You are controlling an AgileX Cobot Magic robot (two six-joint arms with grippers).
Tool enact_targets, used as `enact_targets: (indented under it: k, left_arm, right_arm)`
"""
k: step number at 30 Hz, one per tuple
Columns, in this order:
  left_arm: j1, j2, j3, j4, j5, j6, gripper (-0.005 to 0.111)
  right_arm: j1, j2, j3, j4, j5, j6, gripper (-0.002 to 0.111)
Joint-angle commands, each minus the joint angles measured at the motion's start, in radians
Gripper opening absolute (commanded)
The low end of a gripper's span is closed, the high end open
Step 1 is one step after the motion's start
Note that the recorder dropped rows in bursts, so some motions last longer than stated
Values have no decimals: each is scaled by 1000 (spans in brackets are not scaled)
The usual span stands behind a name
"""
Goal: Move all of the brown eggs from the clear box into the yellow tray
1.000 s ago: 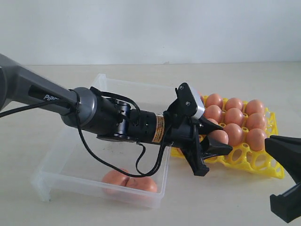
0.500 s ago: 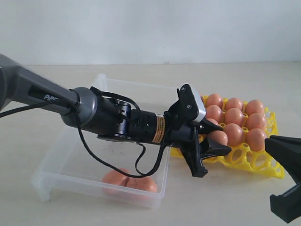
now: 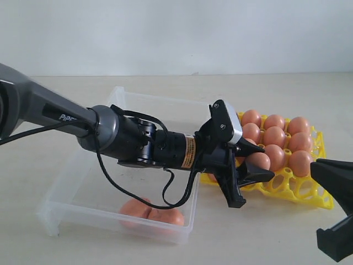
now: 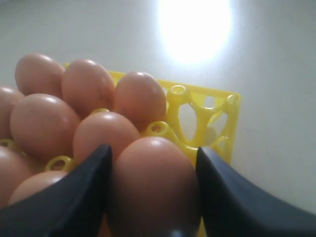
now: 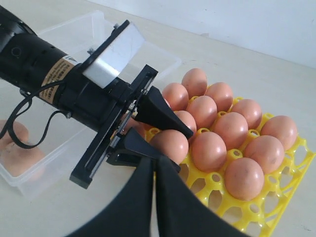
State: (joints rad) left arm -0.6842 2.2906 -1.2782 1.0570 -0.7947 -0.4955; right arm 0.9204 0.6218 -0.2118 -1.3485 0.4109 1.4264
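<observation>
Over the near-left corner of the yellow tray point(image 3: 322, 200), your left gripper point(image 3: 263, 164) clasps a brown egg point(image 4: 153, 187), empty cups point(image 5: 216, 178) just beside it; your right gripper point(image 5: 154, 163), pinched shut, waits farther off

Brown eggs point(image 3: 274, 156) mostly in yellow tray point(image 3: 300, 190), a few in clear box point(image 3: 83, 185)

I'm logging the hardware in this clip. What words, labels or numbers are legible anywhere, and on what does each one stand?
"PiPE": white letters on the grey left arm link, cut off at the joint, so more letters may follow.
Orange label on that arm's wrist: it carries print, but too small to read in any view.
Brown eggs, yellow tray, clear box: no writing visible.
</observation>
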Motion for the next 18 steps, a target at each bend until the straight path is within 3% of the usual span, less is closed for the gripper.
enact_targets:
  k: [1, 18]
  left_arm:
    - [4, 15, -3, -7, 18, 3, 4]
    - [4, 17, -3, -22, 26, 5, 7]
  right_arm:
    - [-3, -5, -7, -2, -5, -2, 0]
    - [-3, -5, -7, -2, -7, -4, 0]
